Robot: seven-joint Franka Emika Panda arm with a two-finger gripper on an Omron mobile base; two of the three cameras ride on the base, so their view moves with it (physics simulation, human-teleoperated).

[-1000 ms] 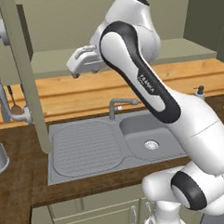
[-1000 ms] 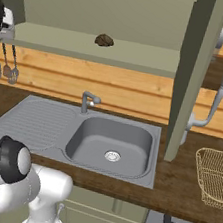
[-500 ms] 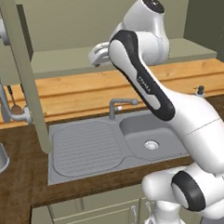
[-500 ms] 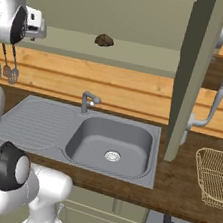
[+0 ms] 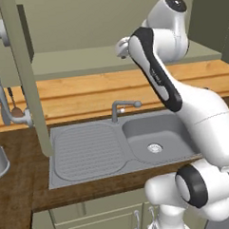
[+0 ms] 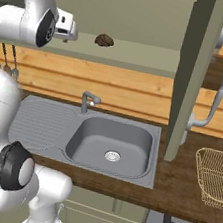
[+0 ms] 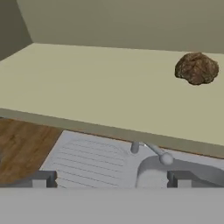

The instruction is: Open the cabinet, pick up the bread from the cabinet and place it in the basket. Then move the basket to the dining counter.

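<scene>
**White arm, dark joints: how my rig looks on screen**

My arm (image 5: pixel 202 116) is a glossy white shell made of rounded, swollen segments, smooth as moulded plastic. Black bands ring the joints, and I see a round black cap with a grey rim at the top joint and another large black disc low on the base. A long black strip runs along one upper link, carrying small pale lettering too fine for me to read. The hand (image 6: pixel 65 26) is a boxy white block with grey faces and dark detail. The finger tips (image 7: pixel 43 178) show as small, square, dark grey blocks.
</scene>
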